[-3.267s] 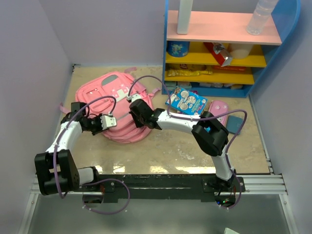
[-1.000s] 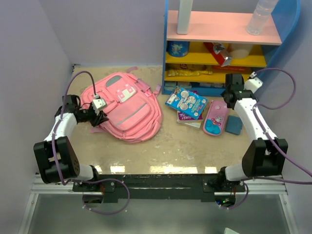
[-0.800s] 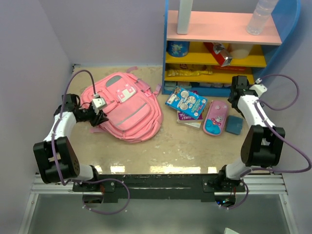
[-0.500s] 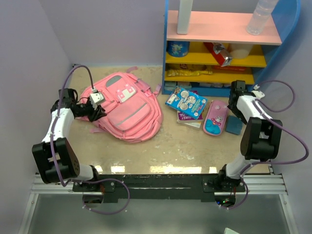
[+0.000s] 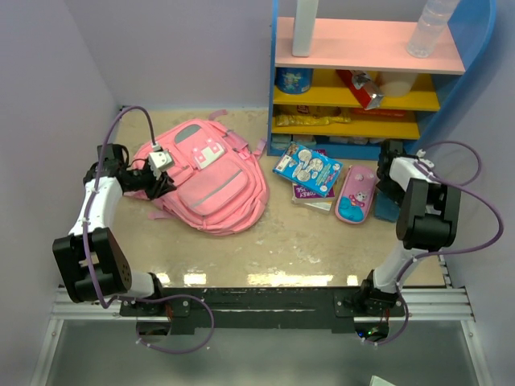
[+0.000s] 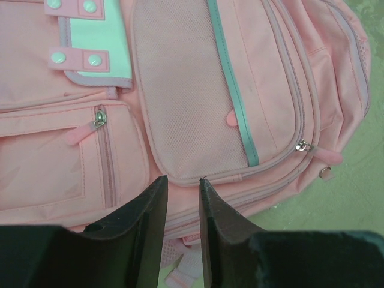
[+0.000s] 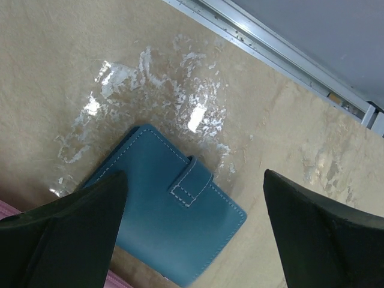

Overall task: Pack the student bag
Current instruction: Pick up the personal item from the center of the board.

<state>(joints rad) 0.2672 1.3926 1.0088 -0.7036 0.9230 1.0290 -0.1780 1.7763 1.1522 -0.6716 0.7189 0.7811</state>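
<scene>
Left end effector [image 6: 183, 183] hovering over student bag [image 6: 192, 108] at its lower edge, barely parted, empty; right end effector [image 7: 195, 175] gaping above wallet [image 7: 153, 231].

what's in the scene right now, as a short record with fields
student bag: flat on table, visible zippers closed
left pincer: over the bag's front, narrow gap, holding nothing
right pincer: wide open above blue wallet
wallet: flat on table, strap closed
pencil case: between books and wallet
unpacked: books, pencil case, wallet outside bag
</scene>
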